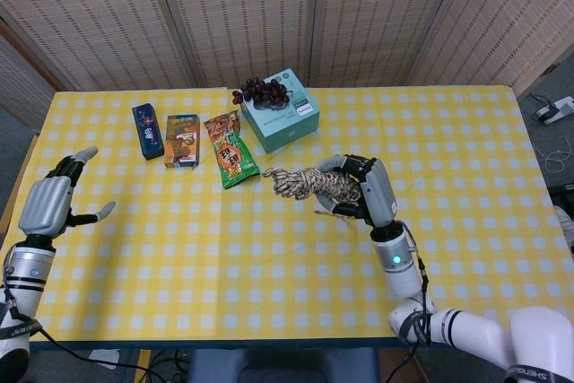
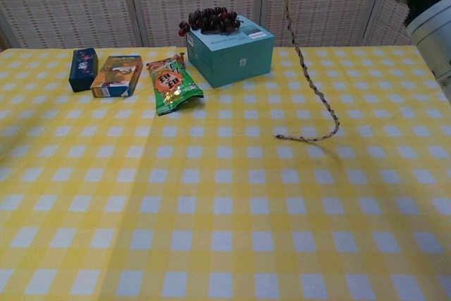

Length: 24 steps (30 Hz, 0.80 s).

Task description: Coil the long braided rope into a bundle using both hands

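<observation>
A table [image 1: 466, 177] covered in a yellow-and-white checked cloth [image 2: 211, 202] stands before a folding screen of woven beige panels [image 1: 242, 15] framed in pale strips; grey floor [image 1: 560, 145] shows at right; the light is soft and even.

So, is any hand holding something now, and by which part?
The right hand grips the braided rope around its coiled bundle. The left hand holds nothing.

Desk [image 1: 466, 221] is carrying: one teal box [image 1: 280, 119], one bunch of grapes [image 1: 261, 91] sitting on it. Left of the teal box are lying one snack packet [image 1: 231, 150] and two small boxes [image 1: 182, 140] [image 1: 147, 130]. One braided rope [image 1: 314, 185], two hands [image 1: 372, 190] [image 1: 54, 204] showing.
</observation>
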Available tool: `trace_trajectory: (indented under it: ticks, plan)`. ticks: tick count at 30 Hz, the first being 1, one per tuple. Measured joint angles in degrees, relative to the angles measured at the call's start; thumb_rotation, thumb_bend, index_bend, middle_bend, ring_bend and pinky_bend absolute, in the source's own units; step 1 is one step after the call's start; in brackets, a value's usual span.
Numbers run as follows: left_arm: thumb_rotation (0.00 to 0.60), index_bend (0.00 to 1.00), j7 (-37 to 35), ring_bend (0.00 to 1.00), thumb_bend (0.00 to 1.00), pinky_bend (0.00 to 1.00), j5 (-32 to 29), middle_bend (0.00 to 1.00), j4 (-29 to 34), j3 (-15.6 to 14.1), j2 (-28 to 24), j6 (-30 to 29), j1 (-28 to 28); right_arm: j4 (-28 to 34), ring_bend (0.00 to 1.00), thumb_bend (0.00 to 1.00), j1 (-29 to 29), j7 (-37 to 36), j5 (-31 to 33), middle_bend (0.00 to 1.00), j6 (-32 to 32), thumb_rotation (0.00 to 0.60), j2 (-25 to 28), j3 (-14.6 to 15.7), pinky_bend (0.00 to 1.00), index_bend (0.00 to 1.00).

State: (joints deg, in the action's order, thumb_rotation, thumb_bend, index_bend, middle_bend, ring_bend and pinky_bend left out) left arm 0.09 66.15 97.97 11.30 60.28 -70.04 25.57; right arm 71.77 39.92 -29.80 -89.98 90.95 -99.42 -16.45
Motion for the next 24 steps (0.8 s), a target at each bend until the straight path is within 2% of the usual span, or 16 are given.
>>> trace_trajectory:
  ticks: [6, 15, 24]
  plan:
    - [0.598, 0.13, 1.1, 0.12, 0.24, 0.22, 2.5, 0.12, -1.1, -2.3, -0.3, -5.7, -4.5, 1.6, 0.62, 0.33, -2.2, 0.4, -0.6, 0.76, 0.6, 0.600, 1.7, 1.7, 0.70, 0.93]
    - [0.600, 0.15, 4.1, 0.12, 0.24, 0.22, 8.5, 0.12, -1.7, -6.3, 1.4, -14.6, -11.3, 2.7, 0.62, 0.33, -4.2, 0.6, -1.1, 0.76, 0.6, 0.600, 3.5, 3.0, 0.70, 0.93]
    - [0.600, 0.15, 8.0, 0.12, 0.24, 0.20, 11.6, 0.12, -2.4, -9.3, 4.7, -18.7, -16.0, 4.4, 0.62, 0.33, -5.2, 1.1, -1.2, 0.76, 0.8, 0.600, 5.0, 2.6, 0.70, 0.93]
